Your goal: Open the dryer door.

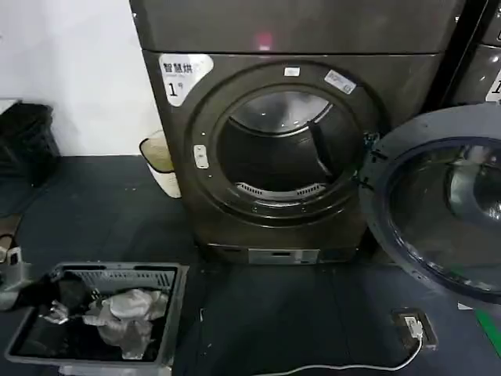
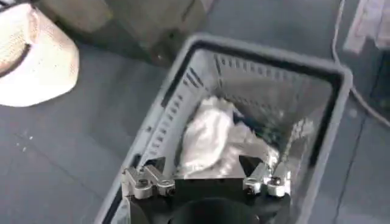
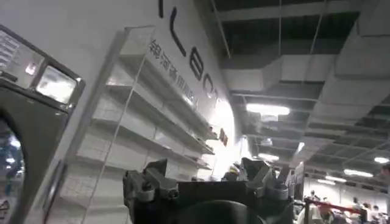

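Note:
The grey dryer [image 1: 235, 219] with the white "1" label [image 1: 182, 77] stands in front of me. Its drum opening [image 1: 282, 149] is uncovered. The dryer door [image 1: 383, 227] stands swung wide to the right on its hinge, its dark grey inner face and tinted glass turned toward me. My left gripper [image 2: 204, 167] hangs open over a grey laundry basket [image 2: 332, 103], above a white cloth [image 2: 210, 137], holding nothing. My right gripper [image 3: 206, 167] is open and empty, pointing up toward wall shelves [image 3: 140, 115] and the ceiling, beside a grey machine front [image 3: 24, 122].
The laundry basket [image 1: 176, 305] with crumpled clothes sits on the dark floor at the front left. A pale woven bin [image 1: 160, 160] stands left of the dryer. A floor socket with a white cable [image 1: 412, 325] lies front right. A second grey machine [image 1: 481, 70] stands at the right.

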`<move>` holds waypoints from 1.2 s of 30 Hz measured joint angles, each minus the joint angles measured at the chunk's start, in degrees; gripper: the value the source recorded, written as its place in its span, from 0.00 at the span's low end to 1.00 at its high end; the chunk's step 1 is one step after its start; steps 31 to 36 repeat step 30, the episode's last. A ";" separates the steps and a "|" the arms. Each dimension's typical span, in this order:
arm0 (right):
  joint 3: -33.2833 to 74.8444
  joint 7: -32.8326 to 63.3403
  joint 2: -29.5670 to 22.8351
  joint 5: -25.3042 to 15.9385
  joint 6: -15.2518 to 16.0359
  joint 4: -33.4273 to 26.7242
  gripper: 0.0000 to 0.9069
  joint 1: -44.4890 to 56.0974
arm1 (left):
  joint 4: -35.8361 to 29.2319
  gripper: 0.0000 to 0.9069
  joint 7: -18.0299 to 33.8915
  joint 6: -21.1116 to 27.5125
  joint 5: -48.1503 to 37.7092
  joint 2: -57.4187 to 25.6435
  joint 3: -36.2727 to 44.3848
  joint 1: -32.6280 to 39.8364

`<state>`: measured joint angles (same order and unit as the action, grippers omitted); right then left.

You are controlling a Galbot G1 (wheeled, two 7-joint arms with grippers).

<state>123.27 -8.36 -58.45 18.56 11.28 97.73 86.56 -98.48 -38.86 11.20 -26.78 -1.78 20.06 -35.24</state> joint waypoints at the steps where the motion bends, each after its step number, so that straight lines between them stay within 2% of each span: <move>1: -0.05 0.01 -0.03 -0.01 0.09 0.26 1.00 -0.02 | -0.09 1.00 -0.16 0.01 1.08 -0.05 0.02 -0.19; 12: 0.37 0.53 -0.80 -0.25 -0.97 1.45 1.00 1.56 | 0.48 1.00 -1.04 -0.74 3.46 -0.33 0.00 -1.05; 16: 0.51 0.75 -0.80 -0.25 -0.97 1.62 1.00 1.91 | 0.80 1.00 -1.04 -2.06 4.53 -0.25 -0.18 -0.98; 36: 1.44 1.22 -0.57 -0.02 -0.54 1.68 1.00 2.03 | 1.09 1.00 -1.69 -2.45 5.47 -0.90 -0.76 -1.12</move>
